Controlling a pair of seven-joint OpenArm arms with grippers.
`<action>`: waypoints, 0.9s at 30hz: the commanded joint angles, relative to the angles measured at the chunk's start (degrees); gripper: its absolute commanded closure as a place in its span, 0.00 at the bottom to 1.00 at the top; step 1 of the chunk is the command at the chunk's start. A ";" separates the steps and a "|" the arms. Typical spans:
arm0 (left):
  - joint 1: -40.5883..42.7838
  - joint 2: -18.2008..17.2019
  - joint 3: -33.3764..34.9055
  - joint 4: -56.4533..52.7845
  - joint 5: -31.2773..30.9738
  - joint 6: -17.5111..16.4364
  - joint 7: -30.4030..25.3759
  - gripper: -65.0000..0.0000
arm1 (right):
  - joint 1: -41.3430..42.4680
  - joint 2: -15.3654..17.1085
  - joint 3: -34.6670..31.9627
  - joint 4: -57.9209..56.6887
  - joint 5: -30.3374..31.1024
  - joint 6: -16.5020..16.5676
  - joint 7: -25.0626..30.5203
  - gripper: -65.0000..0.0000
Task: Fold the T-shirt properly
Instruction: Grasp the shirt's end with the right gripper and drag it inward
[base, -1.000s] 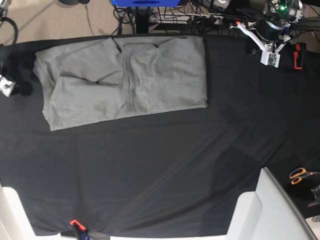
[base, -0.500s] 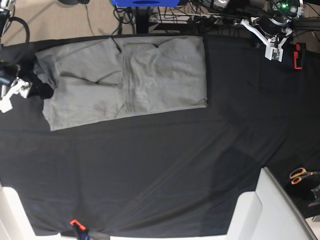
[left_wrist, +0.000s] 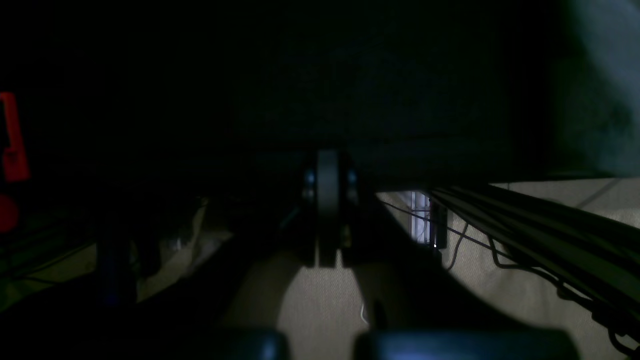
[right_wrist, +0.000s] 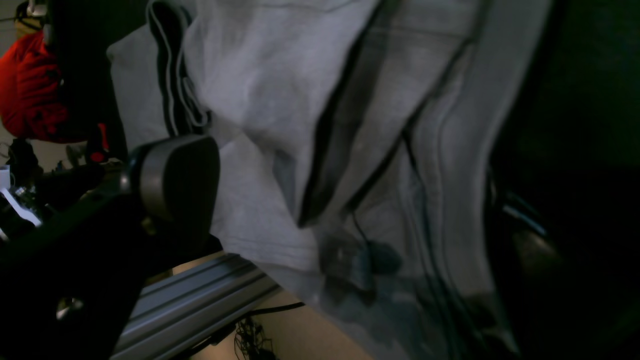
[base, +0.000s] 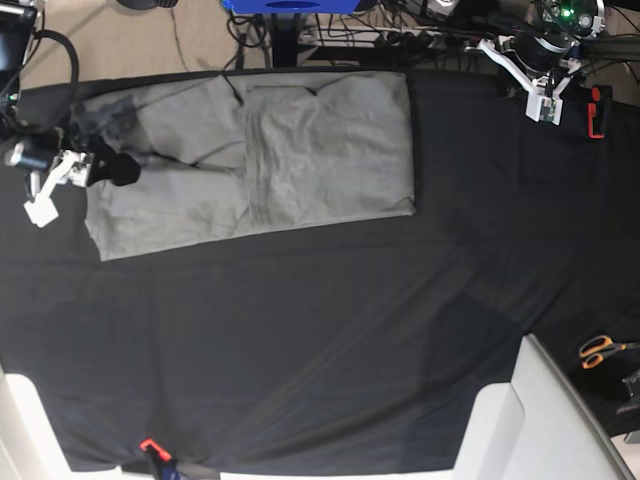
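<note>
The light grey T-shirt lies partly folded on the black cloth at the far side of the table. My right gripper is open over the shirt's left end. In the right wrist view the shirt fills the middle of the frame, with wrinkled layers lying between the fingers. The gripper is low on the fabric. My left gripper is off the shirt at the far right corner. In the dark left wrist view it is shut and empty above the table's edge.
A red clamp sits beside the left gripper. Orange-handled scissors lie at the right edge. A white panel covers the near right corner. A small red clip is at the near edge. Cables run behind the table.
My right gripper has moved right, from the table's left edge onto the shirt's left end, and the fabric there has shifted. The left arm drew back towards the far corner, then stayed.
</note>
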 joint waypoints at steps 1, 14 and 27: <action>0.39 -0.52 -0.31 0.68 -0.23 -0.01 -0.96 1.00 | -0.56 -0.38 -0.63 -0.46 -4.34 -1.50 -3.26 0.04; 0.30 -0.52 -0.22 -2.49 -0.23 -0.01 -1.14 1.00 | -0.12 -0.38 -0.81 -0.81 -4.34 -1.50 -0.62 0.34; 0.30 -0.43 -0.22 -2.49 -0.23 -0.01 -1.14 1.00 | 0.76 -0.47 -0.81 -0.90 -4.34 -1.50 -0.53 0.57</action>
